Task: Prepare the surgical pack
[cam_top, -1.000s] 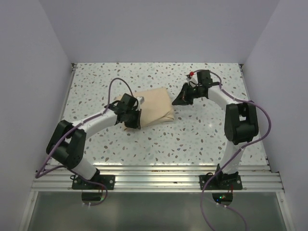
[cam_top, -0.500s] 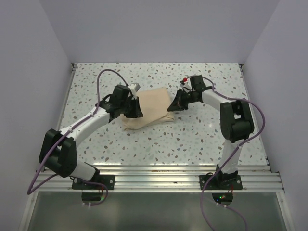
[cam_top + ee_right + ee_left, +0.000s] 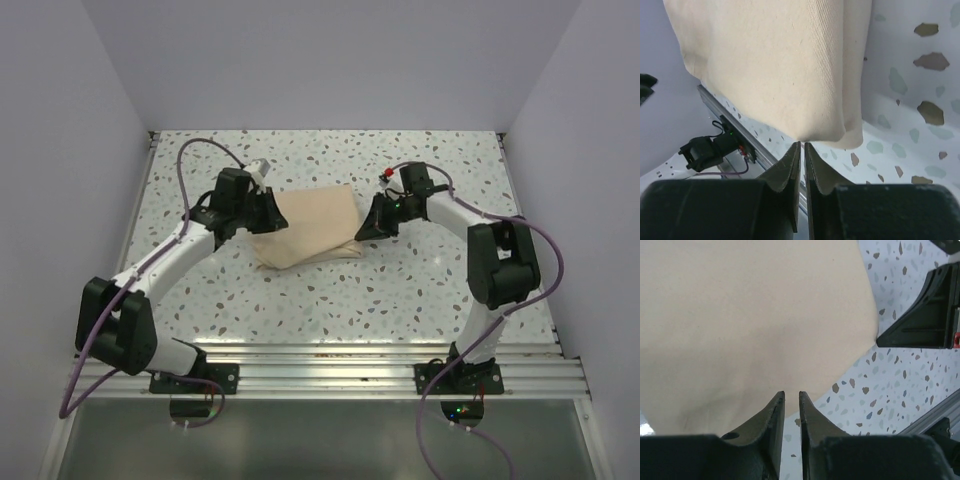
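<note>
The surgical pack (image 3: pixel 312 226) lies mid-table as a folded tan cloth bundle; what is inside it is hidden. My left gripper (image 3: pixel 268 213) is at its left edge. In the left wrist view the fingertips (image 3: pixel 792 393) stand a little apart over the cloth's (image 3: pixel 755 315) near edge, with nothing between them. My right gripper (image 3: pixel 368 226) is at the bundle's right edge. In the right wrist view its tips (image 3: pixel 802 143) are barely parted, just below a folded corner of the cloth (image 3: pixel 775 65), which they do not grip.
The bundle rests on a speckled white table (image 3: pixel 400 290) with walls on three sides. An aluminium rail (image 3: pixel 320 365) carrying both arm bases runs along the near edge. The right gripper's black body (image 3: pixel 920 315) shows beyond the bundle in the left wrist view.
The left gripper has lifted up and back from the bundle's front-left corner and parted its jaws. The right gripper came nearer, to the bundle's right edge, and its jaws eased apart.
</note>
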You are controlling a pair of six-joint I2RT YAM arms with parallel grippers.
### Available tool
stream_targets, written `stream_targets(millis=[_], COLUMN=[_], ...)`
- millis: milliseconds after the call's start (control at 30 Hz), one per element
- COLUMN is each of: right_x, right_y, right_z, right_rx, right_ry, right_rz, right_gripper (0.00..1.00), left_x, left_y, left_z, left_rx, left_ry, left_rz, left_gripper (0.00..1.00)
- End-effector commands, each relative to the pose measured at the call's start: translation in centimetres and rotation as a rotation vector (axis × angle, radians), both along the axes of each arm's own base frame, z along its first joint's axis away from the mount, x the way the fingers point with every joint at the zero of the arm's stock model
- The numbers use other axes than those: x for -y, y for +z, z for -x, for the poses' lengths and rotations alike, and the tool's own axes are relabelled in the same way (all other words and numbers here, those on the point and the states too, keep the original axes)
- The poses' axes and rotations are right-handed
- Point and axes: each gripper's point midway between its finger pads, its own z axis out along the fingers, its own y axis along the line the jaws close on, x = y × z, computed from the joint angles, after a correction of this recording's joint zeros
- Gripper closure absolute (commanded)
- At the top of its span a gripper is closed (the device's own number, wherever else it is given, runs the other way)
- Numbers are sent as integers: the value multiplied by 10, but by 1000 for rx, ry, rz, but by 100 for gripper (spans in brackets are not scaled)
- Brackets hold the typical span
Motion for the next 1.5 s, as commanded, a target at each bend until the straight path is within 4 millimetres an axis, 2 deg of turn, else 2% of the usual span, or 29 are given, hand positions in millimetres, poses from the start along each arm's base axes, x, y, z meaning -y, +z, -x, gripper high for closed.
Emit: stream_targets(millis=[0, 67, 133, 200, 267, 300, 333, 367, 400, 433, 467, 533, 567, 633, 667, 733, 767, 833, 867, 933, 1067, 1333, 1367, 1433, 1467], right_x=[11, 14, 19, 23, 29, 33, 37, 42, 45, 47, 51, 56, 59, 61, 61, 54, 55, 48, 48, 45, 43, 41, 42, 39, 37], right_y=[14, 20, 17, 18, 20, 16, 15, 15, 15, 14, 11, 16, 13, 18, 13, 18, 10, 16, 11, 20, 21, 12, 7, 12, 16], right_z=[26, 31, 41, 52, 58, 65, 67, 71, 73, 75, 80, 85, 90, 95, 102, 109, 118, 121, 128, 130, 145, 158, 161, 163, 160], right_rx=[19, 42, 25, 23, 40, 24, 26, 37, 36, 33, 22, 42, 39, 56, 38, 43, 17, 45, 32, 68, 80, 68, 68, 90, 129], right_ry=[25, 28, 29, 33, 35, 32, 26, 14, 6, -2, -12, -36, -41, -64, -64, -68, -73, -87, -88, -102, -116, -150, -148, -150, -153], right_rz=[81, 96, 116, 131, 157, 179, 198, 221, 233, 245, 261, 278, 286, 277, 271, 208, 201, 138, 127, 85, 23, -29, -33, -68, -97], right_gripper=[88, 83, 77, 70, 61, 46, 36, 24, 2, 1, 1, 1, 1, 1, 1, 1, 1, 1, 1, 1, 1, 1, 1, 1, 1], left_x=[-14, -22, -30, -36, -45, -47, -51, -54, -54, -56, -56, -57, -57, -57, -57, -56, -56, -57, -58, -58, -63, -66, -65, -62, -60], left_y=[35, 40, 46, 44, 43, 41, 42, 33, 30, 34, 21, 22, 10, 3, 2, 6, 2, 4, 4, 9, 3, -7, -4, -3, 4], left_z=[-7, -4, -1, 4, 9, 11, 14, 19, 23, 25, 33, 40, 48, 59, 61, 66, 71, 76, 78, 84, 99, 122, 123, 125, 124], left_rx=[85, 89, 97, 88, 83, 79, 77, 57, 43, 60, 32, 36, 5, -11, -12, 1, -11, -1, -4, 4, -4, -32, -28, -26, 2], left_ry=[56, 73, 91, 102, 122, 130, 146, 156, 169, 178, 180, 200, 200, 209, 214, 222, 222, 232, 239, 247, 261, 276, 274, 261, 250], left_rz=[30, 27, 29, 31, 36, 37, 46, 48, 63, 82, 90, 133, 141, 176, 187, 221, 230, 252, 255, 272, 273, 295, 308, 326, 348], left_gripper=[78, 75, 71, 68, 60, 58, 53, 49, 46, 34, 32, 28, 27, 26, 25, 24, 24, 23, 23, 22, 22, 22, 22, 22, 22])
